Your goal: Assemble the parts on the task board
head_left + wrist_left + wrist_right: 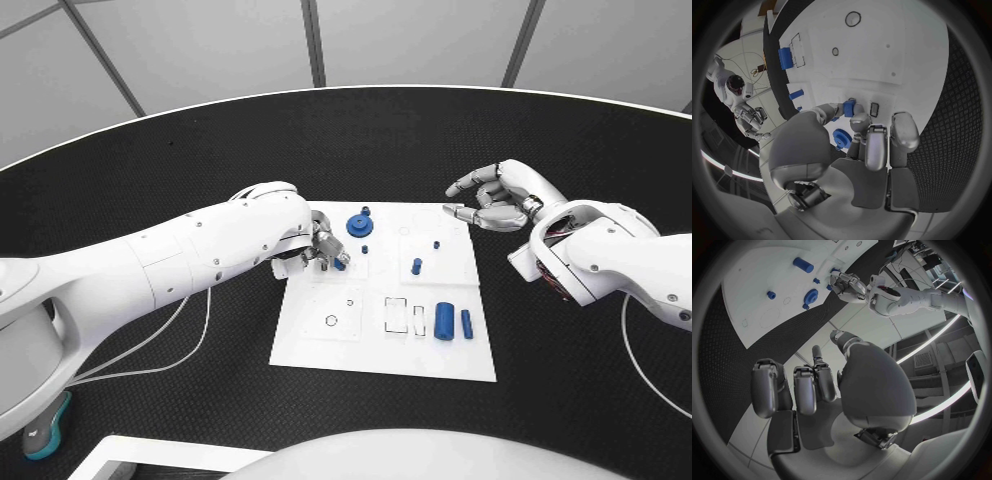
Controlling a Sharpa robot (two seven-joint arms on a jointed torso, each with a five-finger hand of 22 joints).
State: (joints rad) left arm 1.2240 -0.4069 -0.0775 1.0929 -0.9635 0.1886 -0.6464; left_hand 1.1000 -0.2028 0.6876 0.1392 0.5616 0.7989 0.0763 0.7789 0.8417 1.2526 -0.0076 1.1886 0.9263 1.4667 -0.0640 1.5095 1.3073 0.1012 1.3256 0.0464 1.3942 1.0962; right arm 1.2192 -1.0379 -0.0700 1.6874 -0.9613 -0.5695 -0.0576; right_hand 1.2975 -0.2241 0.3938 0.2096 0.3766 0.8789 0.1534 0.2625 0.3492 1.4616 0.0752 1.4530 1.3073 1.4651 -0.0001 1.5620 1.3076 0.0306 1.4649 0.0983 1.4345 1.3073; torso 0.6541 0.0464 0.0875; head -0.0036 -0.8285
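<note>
While the left hand (310, 248) works over the left side of the task board (335, 352), it pinches a small blue part (849, 107) between thumb and fingers, well above the white surface beside a small rectangular recess (874, 109). A blue gear-like part (361, 225) sits on the far part of the board just right of that hand, a short blue peg (415, 266) stands nearer the middle, and two blue blocks (453, 322) lie at the near right beside empty cut-outs. The right hand (495, 197) hovers off the board's far right corner over the black table (577, 140), fingers loosely curled, holding nothing. The likely risk is misalignment: if the pinched part meets its recess tilted, it could jam or slip from the fingertips, and the hand's other fingers, close to the gear, might knock it.
</note>
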